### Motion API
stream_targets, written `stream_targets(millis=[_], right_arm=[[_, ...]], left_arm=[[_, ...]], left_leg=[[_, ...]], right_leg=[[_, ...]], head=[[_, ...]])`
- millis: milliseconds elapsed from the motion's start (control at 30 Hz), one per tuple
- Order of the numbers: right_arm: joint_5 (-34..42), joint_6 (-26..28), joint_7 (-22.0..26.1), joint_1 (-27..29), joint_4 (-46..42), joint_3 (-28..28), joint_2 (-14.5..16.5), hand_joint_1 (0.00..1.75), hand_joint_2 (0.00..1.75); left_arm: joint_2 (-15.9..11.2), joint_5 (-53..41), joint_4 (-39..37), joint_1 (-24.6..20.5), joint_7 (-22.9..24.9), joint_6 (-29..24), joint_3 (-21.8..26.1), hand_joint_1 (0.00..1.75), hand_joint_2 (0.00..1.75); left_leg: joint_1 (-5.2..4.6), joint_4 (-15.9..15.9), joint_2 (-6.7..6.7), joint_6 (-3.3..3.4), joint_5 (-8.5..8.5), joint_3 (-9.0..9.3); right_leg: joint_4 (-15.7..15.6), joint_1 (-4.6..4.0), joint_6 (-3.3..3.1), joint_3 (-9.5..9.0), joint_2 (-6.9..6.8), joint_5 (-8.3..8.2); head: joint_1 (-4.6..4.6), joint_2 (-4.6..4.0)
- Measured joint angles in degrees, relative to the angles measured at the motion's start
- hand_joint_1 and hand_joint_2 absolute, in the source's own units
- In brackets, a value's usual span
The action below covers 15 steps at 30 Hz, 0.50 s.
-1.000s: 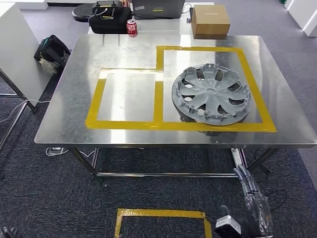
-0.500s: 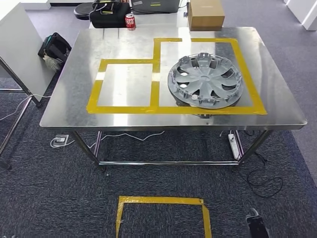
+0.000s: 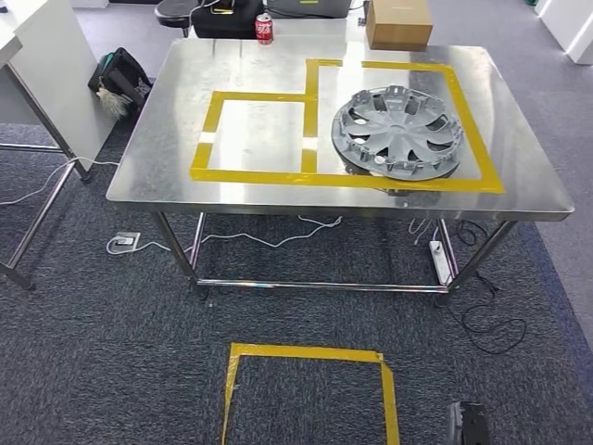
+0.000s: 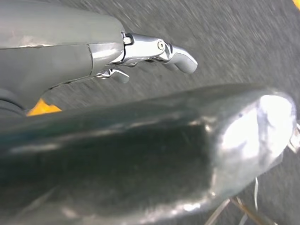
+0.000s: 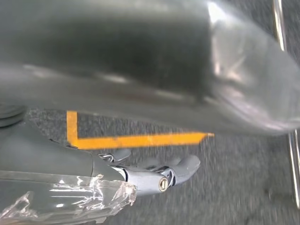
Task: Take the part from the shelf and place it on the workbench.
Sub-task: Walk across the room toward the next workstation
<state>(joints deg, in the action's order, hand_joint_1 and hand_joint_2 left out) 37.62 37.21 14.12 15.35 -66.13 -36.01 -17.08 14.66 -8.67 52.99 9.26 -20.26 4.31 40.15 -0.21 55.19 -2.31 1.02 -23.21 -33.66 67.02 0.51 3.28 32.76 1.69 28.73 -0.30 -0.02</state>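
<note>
Dark grey carpet is filling the near ground, with a yellow tape outline (image 3: 308,389) marking a standing spot on the floor just ahead of the robot. At the picture's lower edge the right hand (image 3: 469,425) is showing only as a dark tip; the right wrist view is showing it (image 5: 155,174) hanging over the carpet with fingers lying loosely apart, grasping nothing. The left hand (image 4: 141,51) is likewise hanging released, fingers extended above blurred carpet.

Beyond, the steel tabletop (image 3: 175,130) is carrying the hubcap (image 3: 397,130), which is lying flat inside the right-hand taped zone (image 3: 483,148). Compared with a second ago the whole scene is sitting farther off and shifted, so the camera is moving: the robot is probably backing away, and the right hand is showing less. That suggests the placement is done.

At the far edge, a red can (image 3: 263,29) is showing whole, while a cardboard box (image 3: 398,22) and a black case (image 3: 227,17) are being cut off by the frame. Both wrist views are blurred.
</note>
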Motion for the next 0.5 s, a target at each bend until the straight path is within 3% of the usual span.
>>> stream_targets(millis=[67,100,133,167,233,300,367,400,433,500], right_arm=[[2.1,0.3,1.1,-2.4,2.6,-2.8,0.3,0.0,0.0],[2.7,0.3,1.4,-3.6,3.8,-4.0,0.6,0.0,0.0],[3.1,0.1,1.5,-4.8,5.1,-4.9,1.1,0.0,0.0],[3.3,-0.1,1.5,-6.0,6.3,-5.5,1.7,0.0,0.0],[3.2,-0.4,1.4,-8.0,8.2,-6.4,2.8,0.0,0.0],[3.0,-0.5,1.4,-9.0,9.4,-6.9,3.5,0.0,0.0],[2.8,-0.6,1.4,-9.2,10.4,-7.1,3.9,0.0,0.0],[2.6,-0.6,1.3,-9.3,10.8,-7.2,4.0,0.0,0.0],[2.3,-0.6,1.2,-9.5,11.2,-7.4,4.1,0.0,0.0],[1.6,-0.7,0.7,-10.2,12.0,-7.7,4.6,0.0,0.0]], left_arm=[[0.2,-1.7,-0.4,-0.6,0.1,0.7,2.4,0.0,0.0],[0.2,-2.6,-0.7,-0.9,0.1,1.0,3.5,0.0,0.0],[0.3,-3.5,-0.9,-1.2,0.0,1.4,4.6,0.0,0.0],[0.3,-4.3,-1.1,-1.3,0.0,1.7,5.7,0.0,0.0],[0.5,-5.4,-1.3,-1.4,0.0,2.3,7.9,0.0,0.0],[0.7,-6.0,-1.5,-1.6,0.0,2.6,9.3,0.0,0.0],[0.9,-6.3,-1.7,-2.0,0.0,2.9,10.3,0.0,0.0],[0.9,-6.5,-1.8,-2.1,0.1,3.1,10.7,0.0,0.0],[1.0,-6.7,-1.9,-2.1,0.3,3.3,11.2,0.0,0.0],[1.0,-7.5,-2.1,-2.2,1.0,3.7,12.1,0.0,0.0]], left_leg=[[-0.12,0.2,-1.21,-0.52,1.19,-1.08],[-0.11,0.2,-1.84,-0.85,1.82,-1.51],[-0.1,0.1,-2.51,-1.23,2.41,-1.86],[0.01,0.0,-3.03,-1.59,2.88,-2.14],[0.14,1.4,-1.99,-2.21,1.6,-3.06],[0.24,7.4,0.39,-2.83,-2.85,-5.46],[0.42,15.0,1.39,-3.47,-6.76,-8.11],[0.53,16.9,1.54,-3.68,-7.23,-8.4],[0.64,16.7,1.69,-3.82,-6.62,-7.57],[0.79,10.5,3.01,-3.91,-3.59,-3.08]], right_leg=[[-8.4,0.13,-0.41,-5.71,2.57,0.62],[-10.8,0.11,-0.56,-7.05,3.18,1.45],[-11.9,0.06,-0.69,-7.4,2.79,1.78],[-12.0,0.04,-0.95,-7.03,2.01,1.68],[-12.1,0.13,-1.82,-6.67,0.53,1.04],[-12.2,0.15,-2.39,-6.27,-1.21,0.55],[-12.2,0.08,-2.48,-5.86,-3.18,0.3],[-12.1,0.07,-2.43,-5.71,-4.12,0.21],[-12.1,0.08,-2.37,-5.61,-4.99,0.16],[-12.0,0.09,-2.17,-5.84,-6.41,0.18]], head=[[-0.03,0.0],[-0.04,0.0],[-0.05,0.0],[-0.02,0.0],[-0.29,0.0],[-0.74,0.0],[-0.92,0.0],[-0.91,0.0],[-0.91,0.0],[-0.91,0.0]])
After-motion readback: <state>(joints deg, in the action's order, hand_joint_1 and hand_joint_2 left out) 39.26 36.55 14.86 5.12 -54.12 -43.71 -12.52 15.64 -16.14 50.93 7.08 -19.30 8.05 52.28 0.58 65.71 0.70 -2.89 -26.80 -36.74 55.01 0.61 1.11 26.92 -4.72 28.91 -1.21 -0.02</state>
